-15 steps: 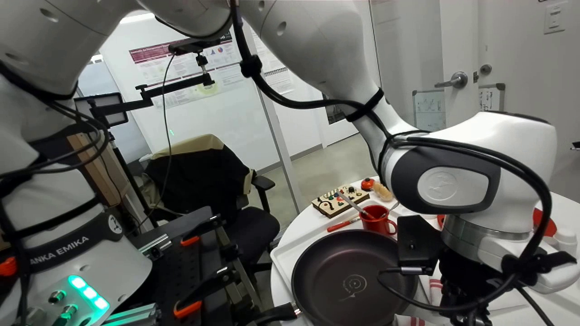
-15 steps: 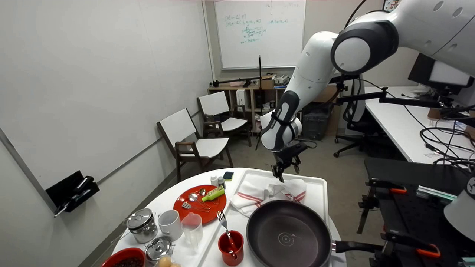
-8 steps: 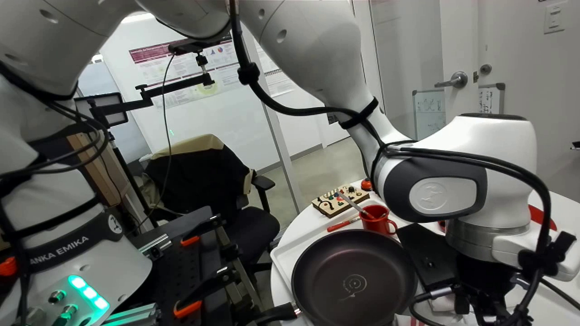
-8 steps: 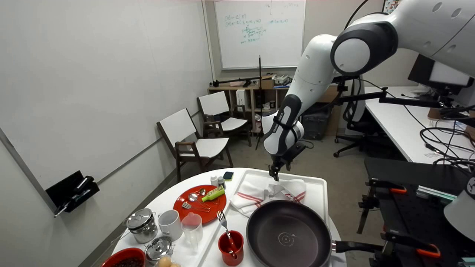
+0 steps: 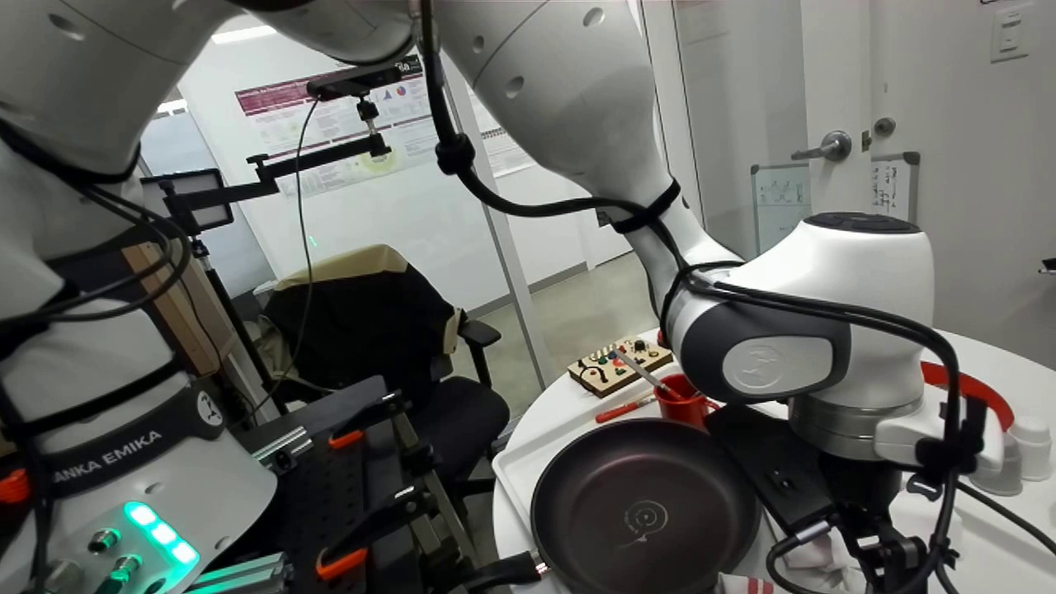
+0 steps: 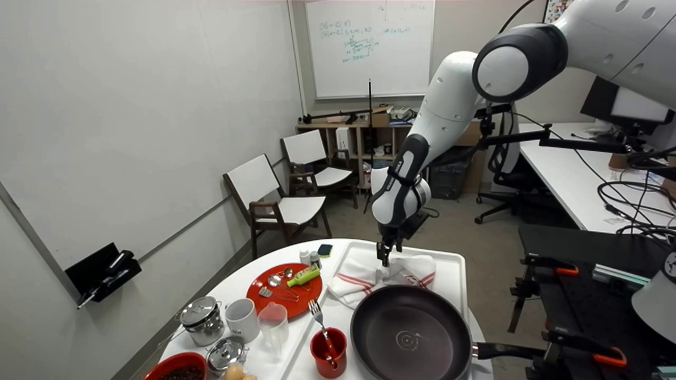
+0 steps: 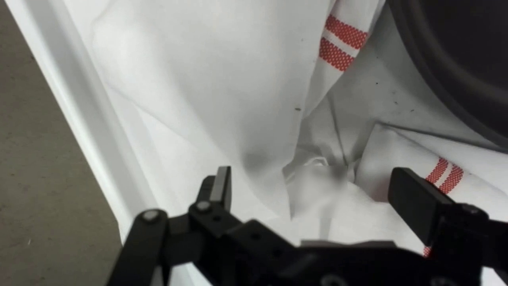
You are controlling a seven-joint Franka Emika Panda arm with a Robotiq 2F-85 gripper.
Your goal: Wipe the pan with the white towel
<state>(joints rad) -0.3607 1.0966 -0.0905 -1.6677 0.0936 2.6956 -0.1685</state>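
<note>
The towel (image 6: 368, 272) lies on the tray (image 6: 450, 270) just beyond the pan (image 6: 411, 332), its long axis crosswise in an exterior view; the pan's handle (image 6: 508, 351) points right there. The claw (image 7: 311, 180), spread wide and empty, is over the towel; contact is unclear. Both exterior views crop the pan's lower edge. The towel is crumpled, white, red-striped.

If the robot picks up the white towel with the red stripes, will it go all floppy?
Probably yes: the white towel lies in loose folds, so it would likely droop wherever it isn't held. Its edges look thin, so it's probably light for its size. If pushed, it would likely bunch up rather than roll, since it lies rumpled on the white tray.
</note>
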